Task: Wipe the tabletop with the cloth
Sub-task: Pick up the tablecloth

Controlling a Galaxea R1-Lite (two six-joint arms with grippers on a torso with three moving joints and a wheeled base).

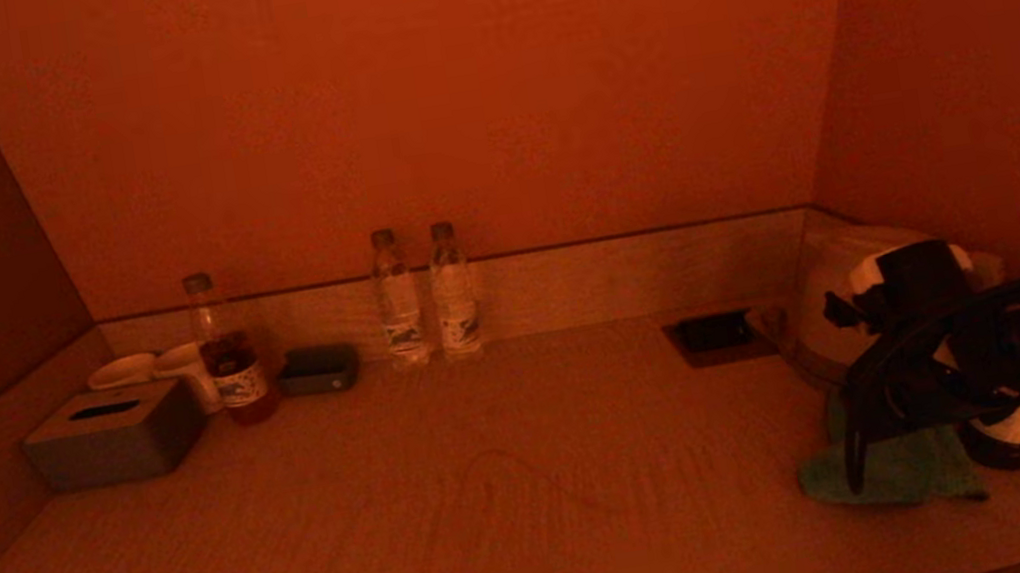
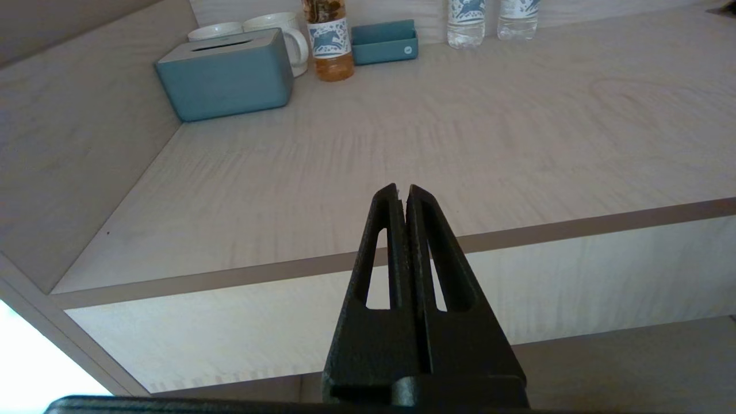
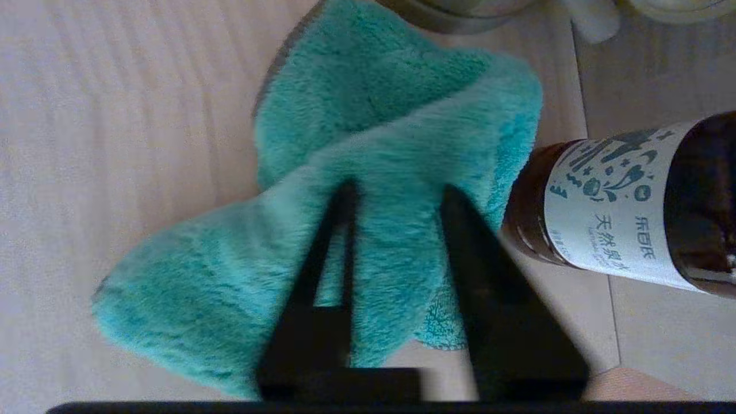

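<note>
Wiping not begun: my right gripper (image 3: 397, 195) straddles, fingers spread, the crumpled teal terry cloth (image 3: 368, 144); left gripper (image 2: 402, 192) parked, pressed together.

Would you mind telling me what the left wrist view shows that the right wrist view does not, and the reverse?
Only the left wrist view shows the left gripper, jaws shut, off the table's front edge, plus the tissue box, two mugs and the water bottles at the back. Only the right wrist view shows the right gripper with its jaws spread over the green cloth, beside a dark bottle. Both show the wooden tabletop.
</note>
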